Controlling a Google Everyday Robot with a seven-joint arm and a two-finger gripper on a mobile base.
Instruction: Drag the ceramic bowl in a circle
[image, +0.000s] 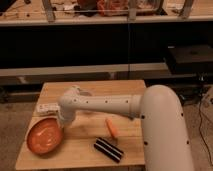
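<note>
The ceramic bowl (45, 136) is a wide, shallow orange-red bowl with pale markings inside. It sits on the wooden table (85, 155) near the front left corner. My white arm reaches from the right across the table and bends down at the left. The gripper (61, 123) is at the bowl's right rim, mostly hidden by the arm's wrist.
An orange carrot-like item (112, 127) lies mid-table, with a black ribbed object (108, 149) in front of it. A white bottle (47, 107) lies at the left edge behind the bowl. A small clear cup (86, 93) peeks out behind the arm. Dark shelves stand behind the table.
</note>
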